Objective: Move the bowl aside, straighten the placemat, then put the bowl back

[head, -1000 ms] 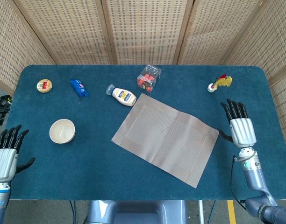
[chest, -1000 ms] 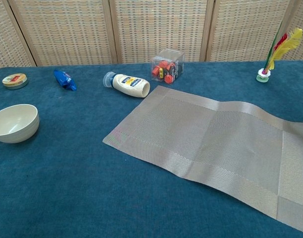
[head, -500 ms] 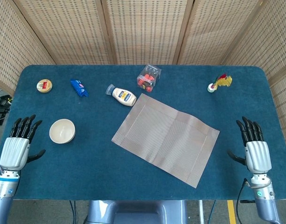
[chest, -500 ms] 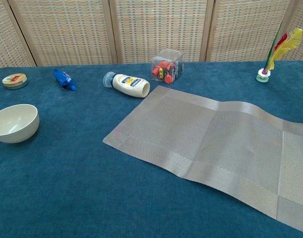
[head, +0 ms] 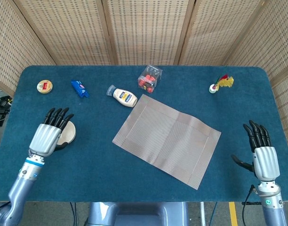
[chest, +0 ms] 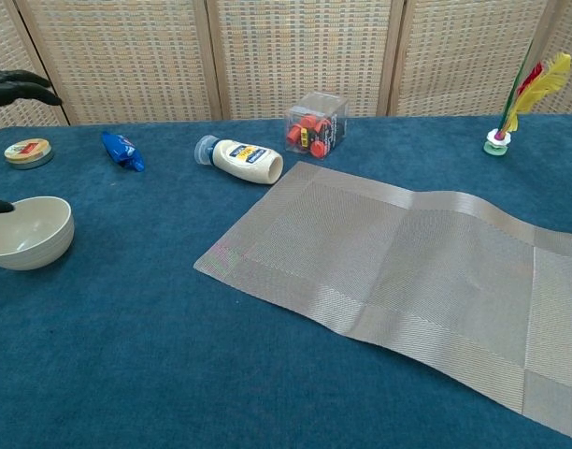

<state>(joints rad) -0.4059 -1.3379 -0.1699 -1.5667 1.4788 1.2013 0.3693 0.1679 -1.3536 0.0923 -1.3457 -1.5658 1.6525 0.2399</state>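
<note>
A cream bowl (chest: 29, 232) stands on the blue table at the left, partly hidden in the head view (head: 68, 133) under my left hand (head: 49, 135). That hand hovers over the bowl with its fingers spread and holds nothing; in the chest view only its dark fingertips (chest: 20, 86) show at the left edge. The grey woven placemat (head: 167, 139) lies skewed in the middle of the table, also seen as placemat (chest: 398, 271). My right hand (head: 264, 159) is open near the table's right front corner, away from the mat.
Along the back lie a round tin (head: 44, 86), a blue packet (head: 79, 88), a white squeeze bottle (head: 123, 96) on its side, a clear box of red pieces (head: 149, 78) and a feathered shuttlecock (head: 220, 84). Wicker screens stand behind the table.
My left hand has moved forward and right from the table's left front edge to above the bowl. My right hand has drawn back from the mat's right edge toward the front corner.
</note>
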